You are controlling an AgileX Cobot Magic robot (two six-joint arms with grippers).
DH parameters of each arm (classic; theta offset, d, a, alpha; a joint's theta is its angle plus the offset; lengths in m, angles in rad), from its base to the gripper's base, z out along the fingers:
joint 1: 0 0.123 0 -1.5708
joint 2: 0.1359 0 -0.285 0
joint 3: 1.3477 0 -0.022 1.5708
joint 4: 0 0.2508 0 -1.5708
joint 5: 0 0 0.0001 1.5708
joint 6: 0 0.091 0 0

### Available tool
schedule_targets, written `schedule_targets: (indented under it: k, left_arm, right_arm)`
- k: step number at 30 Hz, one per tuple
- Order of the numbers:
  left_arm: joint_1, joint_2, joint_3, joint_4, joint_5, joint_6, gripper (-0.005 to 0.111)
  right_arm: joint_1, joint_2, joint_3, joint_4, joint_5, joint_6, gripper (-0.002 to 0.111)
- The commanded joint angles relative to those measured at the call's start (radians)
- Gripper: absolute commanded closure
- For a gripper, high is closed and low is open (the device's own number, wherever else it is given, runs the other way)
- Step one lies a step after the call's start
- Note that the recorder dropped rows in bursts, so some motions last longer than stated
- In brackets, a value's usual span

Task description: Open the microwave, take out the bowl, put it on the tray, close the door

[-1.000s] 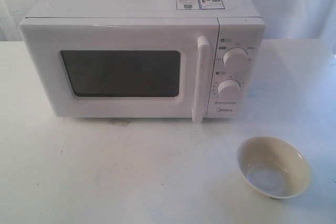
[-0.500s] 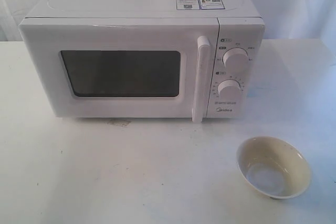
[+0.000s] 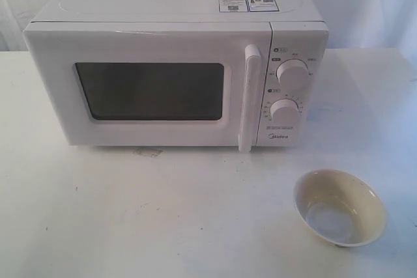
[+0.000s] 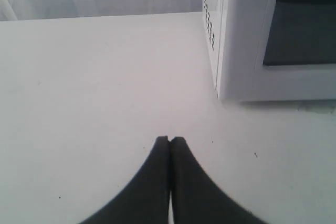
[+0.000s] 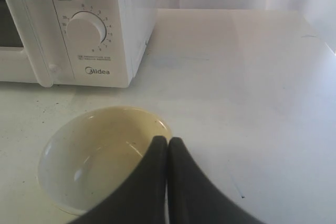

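Exterior view: you will find the bowl [image 3: 339,208] standing upright and empty on the white table [image 3: 163,219], in front of the microwave [image 3: 176,11] and toward its right, below the control panel and apart from it. The door [image 3: 150,43] is shut flush with the cabinet; its dark window [image 3: 150,91] shows nothing of the interior, and the vertical bar handle [image 3: 249,99] stands just beside the two round knobs [image 3: 292,74]. Small stickers [image 3: 248,2] lie on the top panel. In the right wrist view, note that the right gripper [image 5: 167,140] has its fingers pressed together with nothing between them, its tips seen over the bowl's rim; contact cannot be determined. In the left wrist view, the left gripper [image 4: 169,140] is likewise fully closed and empty, above bare table near the microwave's left front corner.
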Motion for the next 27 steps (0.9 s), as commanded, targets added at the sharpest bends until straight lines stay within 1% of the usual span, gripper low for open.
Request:
schedule_targets:
  k: [1, 5, 6, 8, 27]
  left_arm:
    - [0.003, -0.064, 0.077, -0.008, -0.009, -0.002, 0.107]
    - [0.003, -0.109, 0.112, -0.008, -0.003, -0.008, 0.107]
    - [0.003, -0.121, 0.112, -0.008, 0.080, -0.007, 0.107]
    - [0.003, -0.124, 0.112, -0.008, 0.119, -0.005, 0.107]
    - [0.003, -0.124, 0.112, -0.008, 0.116, -0.003, 0.107]
  right_arm:
    - [-0.008, -0.006, 0.004, 0.000, -0.002, -0.011, 0.108]
    - [-0.008, -0.006, 0.004, 0.000, -0.002, -0.011, 0.108]
    - [-0.008, -0.006, 0.004, 0.000, -0.002, -0.011, 0.108]
    - [-0.008, -0.006, 0.004, 0.000, -0.002, -0.011, 0.108]
    - [-0.008, -0.006, 0.004, 0.002, -0.002, -0.011, 0.108]
